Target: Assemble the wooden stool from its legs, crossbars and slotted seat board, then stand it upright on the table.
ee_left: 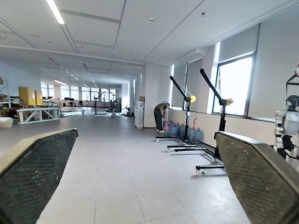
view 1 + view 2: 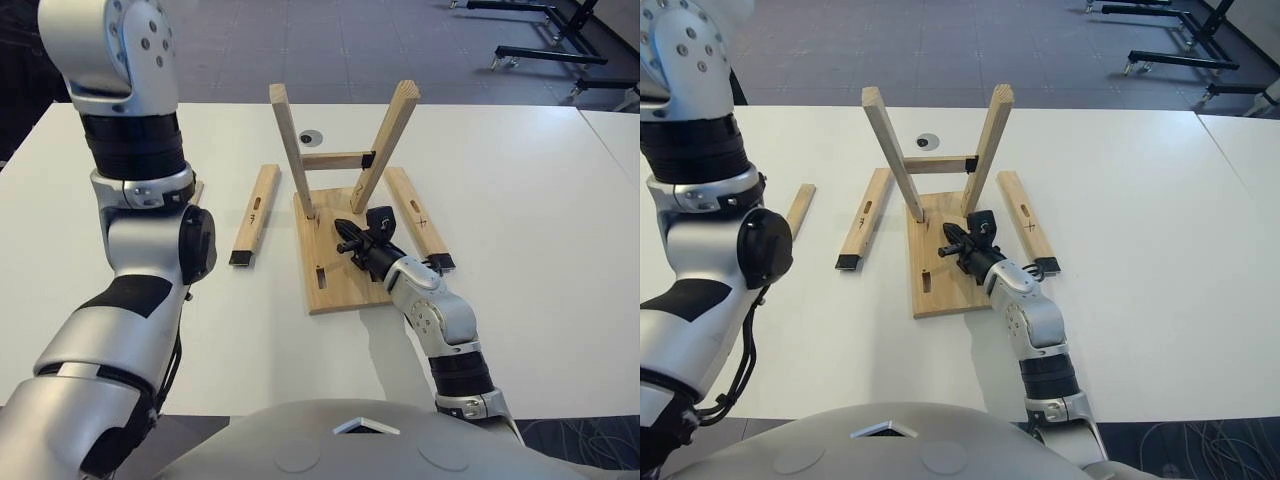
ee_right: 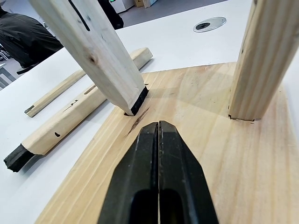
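The slotted seat board (image 2: 330, 285) lies flat at the middle of the table. Two legs (image 2: 293, 150) (image 2: 388, 145) stand slanted in its far slots, joined by a crossbar (image 2: 335, 160). My right gripper (image 2: 345, 240) is shut with nothing in it, and it hovers low over the board just short of the two legs. In the right wrist view its tips (image 3: 159, 125) point between the leg feet (image 3: 93, 46) (image 3: 261, 56). A loose leg (image 2: 255, 212) lies left of the board, another (image 2: 418, 215) right of it. My left gripper (image 1: 145, 135) is open, held high facing the room.
A thin loose crossbar (image 2: 800, 208) lies on the table farther left, beside my raised left arm. A round cable grommet (image 2: 312, 137) sits in the table behind the stool. A second table (image 2: 620, 130) adjoins at the right.
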Tool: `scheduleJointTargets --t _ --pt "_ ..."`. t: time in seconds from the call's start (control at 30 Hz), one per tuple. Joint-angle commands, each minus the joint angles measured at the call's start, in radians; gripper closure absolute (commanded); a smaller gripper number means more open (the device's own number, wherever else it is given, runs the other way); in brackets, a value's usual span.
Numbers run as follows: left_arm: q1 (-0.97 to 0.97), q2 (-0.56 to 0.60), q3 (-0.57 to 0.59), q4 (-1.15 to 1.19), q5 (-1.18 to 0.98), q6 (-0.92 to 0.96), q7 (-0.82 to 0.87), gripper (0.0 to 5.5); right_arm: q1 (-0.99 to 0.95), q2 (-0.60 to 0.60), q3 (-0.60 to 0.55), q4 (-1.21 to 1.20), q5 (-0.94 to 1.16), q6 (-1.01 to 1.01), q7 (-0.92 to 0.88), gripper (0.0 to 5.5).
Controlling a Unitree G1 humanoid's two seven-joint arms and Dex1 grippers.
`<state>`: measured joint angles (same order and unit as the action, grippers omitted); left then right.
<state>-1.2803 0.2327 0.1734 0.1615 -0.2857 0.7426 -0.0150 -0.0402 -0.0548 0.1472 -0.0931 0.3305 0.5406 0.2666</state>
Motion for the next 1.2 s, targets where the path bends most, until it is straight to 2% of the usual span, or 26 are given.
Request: scheduleJointTargets --t 0.03,0.27,0.43,0.93,1.03,1.2 --pt "0.021 -0.034 0.01 0.049 -0.005 0.005 0.011 0.13 0.051 -0.006 0.0 0.045 -0.02 0.04 -0.016 5.5" --pt "0.242 -0.15 0.022 0.15 -0.038 -0.039 -0.015 0.13 0.067 -0.004 0.004 0.03 -0.016 0.052 -0.017 5.5" --pt "0.366 -0.185 -0.041 0.231 0.018 -0.12 -0.037 0.13 0.073 -0.007 0.008 0.031 -0.017 0.056 -0.014 5.5" --pt "0.061 -0.031 0.067 0.062 -0.023 0.001 0.005 0.13 0.052 0.013 -0.003 0.06 -0.023 0.035 -0.022 5.5" --pt "0.083 -0.053 0.06 0.006 -0.027 0.033 0.028 0.13 0.053 0.012 -0.003 0.06 -0.023 0.034 -0.02 5.5" --pt "0.298 -0.197 -0.009 -0.039 -0.025 0.035 0.049 0.13 0.061 0.012 0.003 0.06 -0.025 0.032 -0.019 5.5"
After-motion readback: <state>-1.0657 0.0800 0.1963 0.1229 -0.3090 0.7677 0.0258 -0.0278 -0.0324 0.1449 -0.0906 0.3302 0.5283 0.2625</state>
